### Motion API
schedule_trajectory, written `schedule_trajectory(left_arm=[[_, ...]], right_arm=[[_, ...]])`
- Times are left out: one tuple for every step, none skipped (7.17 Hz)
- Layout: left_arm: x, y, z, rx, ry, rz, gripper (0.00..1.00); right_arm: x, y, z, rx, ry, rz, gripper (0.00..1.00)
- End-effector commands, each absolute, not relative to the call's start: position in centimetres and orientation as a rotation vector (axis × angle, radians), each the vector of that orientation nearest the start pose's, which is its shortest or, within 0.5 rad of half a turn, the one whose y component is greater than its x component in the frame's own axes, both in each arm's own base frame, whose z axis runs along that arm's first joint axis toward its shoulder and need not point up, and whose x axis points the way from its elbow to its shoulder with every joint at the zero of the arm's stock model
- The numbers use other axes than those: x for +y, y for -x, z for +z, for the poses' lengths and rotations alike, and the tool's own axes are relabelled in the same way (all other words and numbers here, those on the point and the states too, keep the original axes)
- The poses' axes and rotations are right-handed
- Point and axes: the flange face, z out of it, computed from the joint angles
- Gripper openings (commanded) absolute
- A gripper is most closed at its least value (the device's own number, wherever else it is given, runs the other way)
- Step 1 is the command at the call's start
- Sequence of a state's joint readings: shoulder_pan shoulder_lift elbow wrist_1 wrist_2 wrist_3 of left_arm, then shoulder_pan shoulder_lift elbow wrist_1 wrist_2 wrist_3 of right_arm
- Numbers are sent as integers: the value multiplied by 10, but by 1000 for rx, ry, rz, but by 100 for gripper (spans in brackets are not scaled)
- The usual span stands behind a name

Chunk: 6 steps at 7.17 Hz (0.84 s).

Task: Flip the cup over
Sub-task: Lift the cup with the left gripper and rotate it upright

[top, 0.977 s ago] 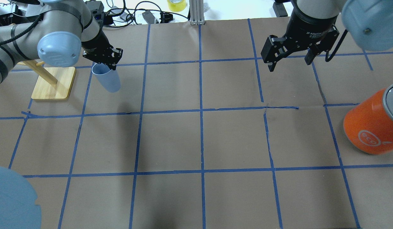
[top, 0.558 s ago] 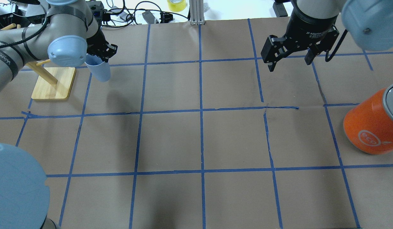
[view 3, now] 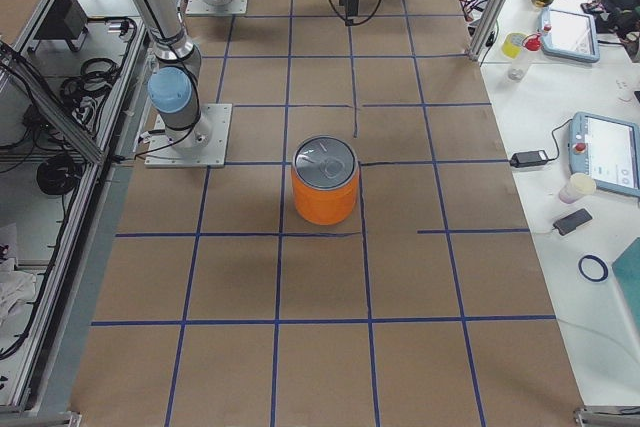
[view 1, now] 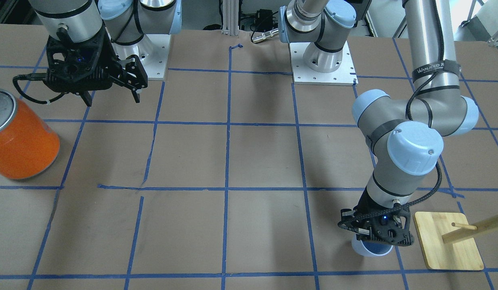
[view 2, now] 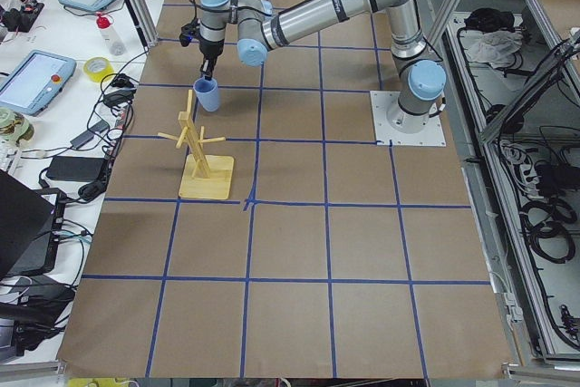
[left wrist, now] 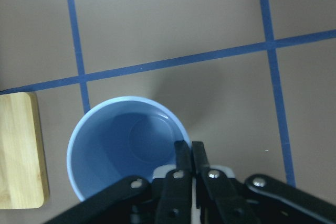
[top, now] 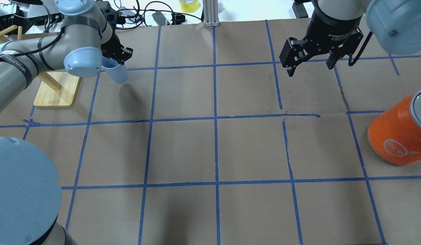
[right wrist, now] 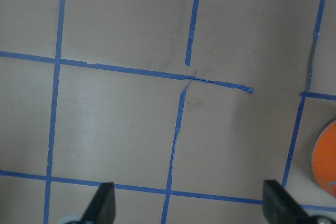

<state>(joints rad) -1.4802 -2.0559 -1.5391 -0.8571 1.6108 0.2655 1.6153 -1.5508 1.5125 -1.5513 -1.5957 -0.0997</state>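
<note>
- My left gripper (left wrist: 190,149) is clamped on the near rim of the small pale blue plastic tumbler (left wrist: 125,145), with its two fingers pressed close together on the cup's wall.
- The tumbler hangs mouth-up below that gripper, and my left wrist camera looks straight down to its round bottom.
- In the overhead view the cup (top: 116,72) is in the far left part of the brown paper-covered table (top: 251,146), just beside a crossing of the blue tape lines. Its base is held up off the paper.
- The flat bamboo base of a wooden peg stand (top: 57,91) lies near the cup, on its outer side, and does not touch it.
- My right gripper (top: 310,68) hovers over the far right squares with its fingers spread wide and nothing between them.
- A large orange cylindrical can with a silver lid (top: 397,136) stands on the right part of the table, well apart from the cup.
</note>
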Motion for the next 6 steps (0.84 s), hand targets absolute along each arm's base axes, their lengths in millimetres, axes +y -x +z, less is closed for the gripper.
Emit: schedule_trajectory(left_arm=[[-682,68,283,3031,-252,-372,3],[-680,68,278,3035,-241,-363,4],[-680,68,280,3033,-236,-370,23],[-679,67,280,3024,-240,-364,56],[-677,68,289,3019,-237,-374,81],[-671,71,302,3022,-230,-364,89]], right_arm=[[-496,-153,505,3160,228,-28,100],[-496,-153,505,3160,228,-28,100],[-496,-153,505,3160,228,-28,100],[-496,-153,505,3158,228,-28,100],[-496,-153,505,3158,228,-28,100],[-496,-153,505,3158,228,-28,100]])
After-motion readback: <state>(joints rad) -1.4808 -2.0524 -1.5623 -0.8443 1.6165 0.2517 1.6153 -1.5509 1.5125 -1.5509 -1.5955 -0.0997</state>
